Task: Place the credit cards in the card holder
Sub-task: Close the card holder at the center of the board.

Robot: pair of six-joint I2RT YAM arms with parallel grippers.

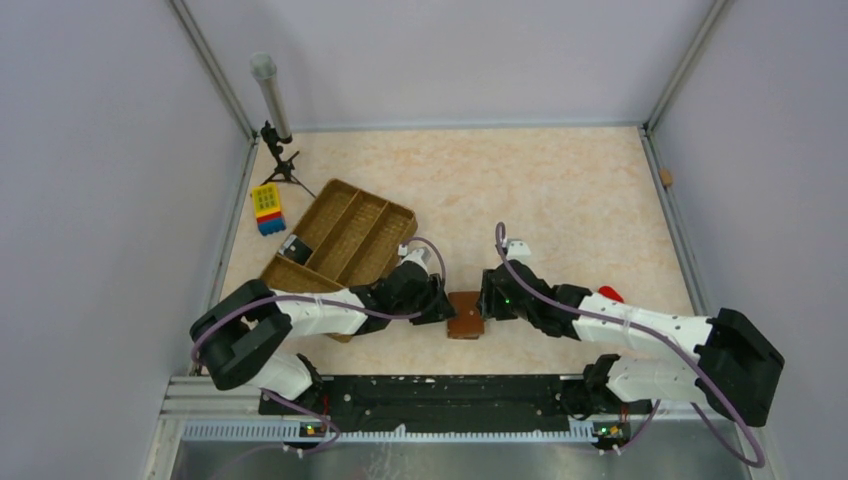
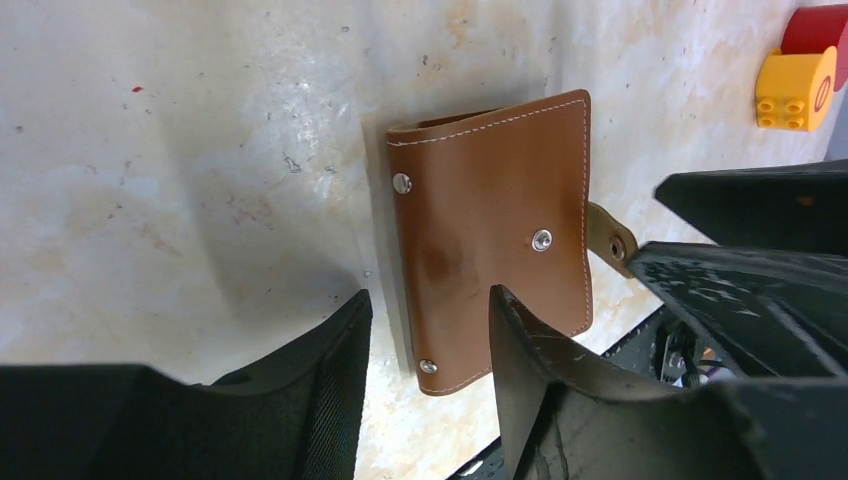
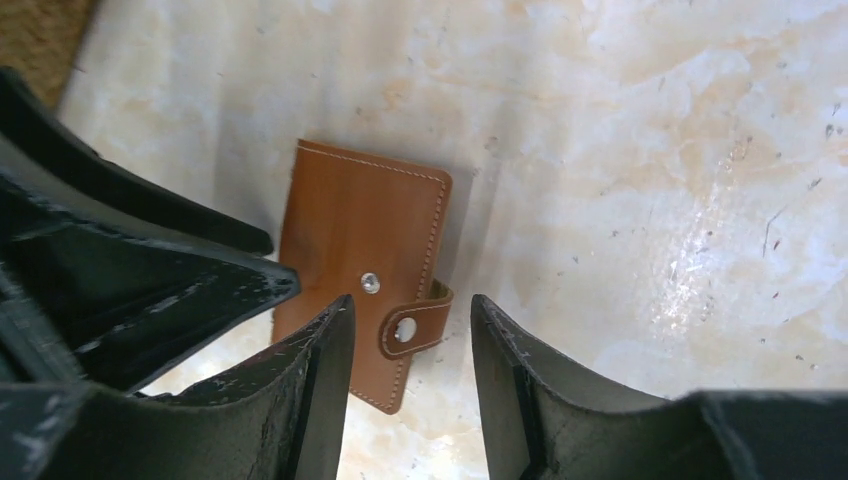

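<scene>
1. A black rail fills the near edge of the top view and hides neither wrist, so from above the two pincers can be seen.
2. The left gripper (image 2: pixel 428 300) shows in its own wrist view with the jaws apart at a middling width and holding nothing. Its fingers (image 2: pixel 535 370) are cut off by the bottom of the picture, and one of them covers the near corner of the card holder (image 2: pixel 490 230).
3. The right gripper (image 3: pixel 410 302) is likewise parted and empty. Its fingers (image 3: pixel 315 390) run out of the frame at the bottom, and the holder's strap lies in the gap between them.
4. The card holder lies flat and folded on the table (image 1: pixel 560 190), between the two grippers, near the front edge and about midway from left to right. Its strap snap sits beside the stud, not on it. What is inside the fold is hidden.
5. To the right, a yellow brick (image 2: pixel 795 90) sits by a red piece that is cut off by the frame corner.
6. Farther back on the left stands the brown tray (image 1: pixel 385 200), its near corner hidden under the left arm. A small dark item (image 1: pixel 293 247) lies in its near-left compartment, too small to identify.
7. Beyond the tray on the left is a yellow-and-blue block (image 1: pixel 267 208).
8. Farthest back, in the left corner, a grey tube (image 1: pixel 270 95) rises on a small stand.
</scene>
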